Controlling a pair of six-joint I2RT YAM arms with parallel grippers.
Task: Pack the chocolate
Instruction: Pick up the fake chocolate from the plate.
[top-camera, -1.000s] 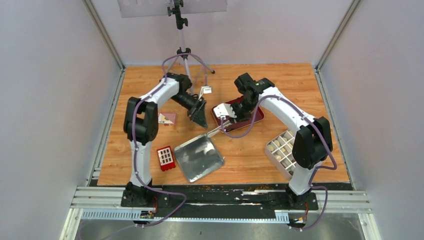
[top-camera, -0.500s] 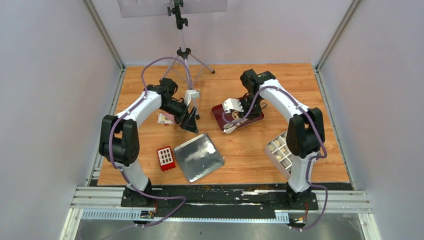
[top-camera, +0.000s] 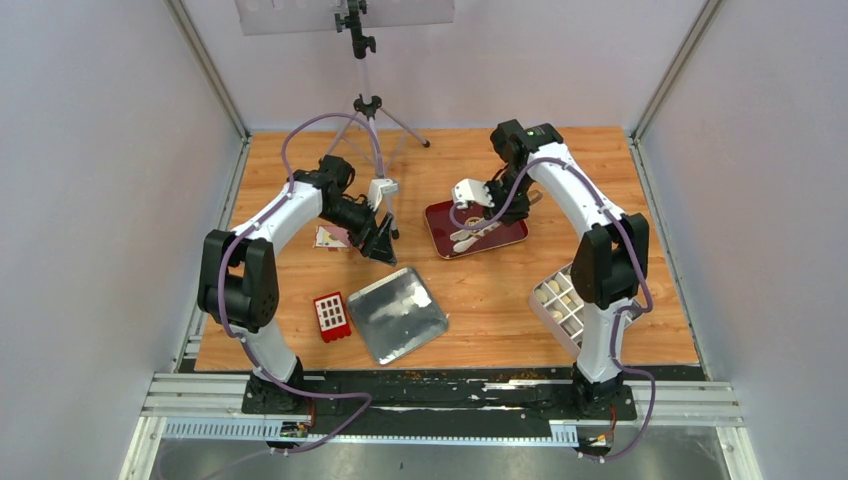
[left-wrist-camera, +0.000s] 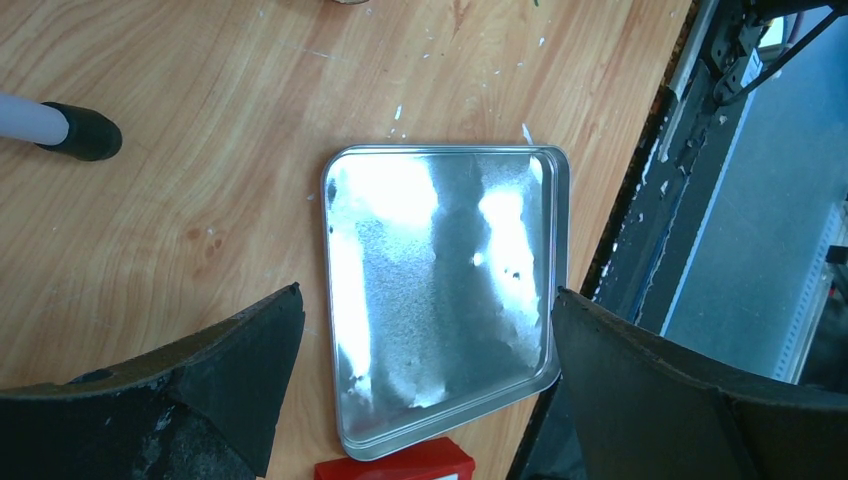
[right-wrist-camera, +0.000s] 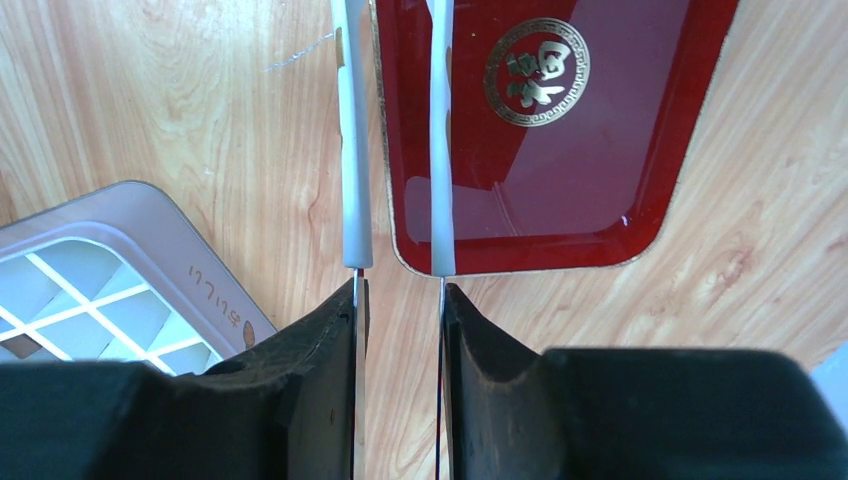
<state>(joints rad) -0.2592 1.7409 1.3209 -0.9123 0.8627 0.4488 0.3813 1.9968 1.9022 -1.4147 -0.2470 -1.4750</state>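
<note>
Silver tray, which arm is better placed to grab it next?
Left. Its open gripper hangs right over the silver tray; the right gripper is at the red tray, holding white tongs.

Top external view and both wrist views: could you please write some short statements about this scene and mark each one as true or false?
1. The left claw is open above the silver tray. True.
2. The silver tray holds the chocolate. False: no pieces show in it; cream pieces lie in the divided box.
3. The right claw is shut on the tongs. True.
4. The tongs hang over the red block. False: they straddle the rim of the red tray; the red block lies beside the silver tray.
5. The red tray bears a gold emblem. True.
</note>
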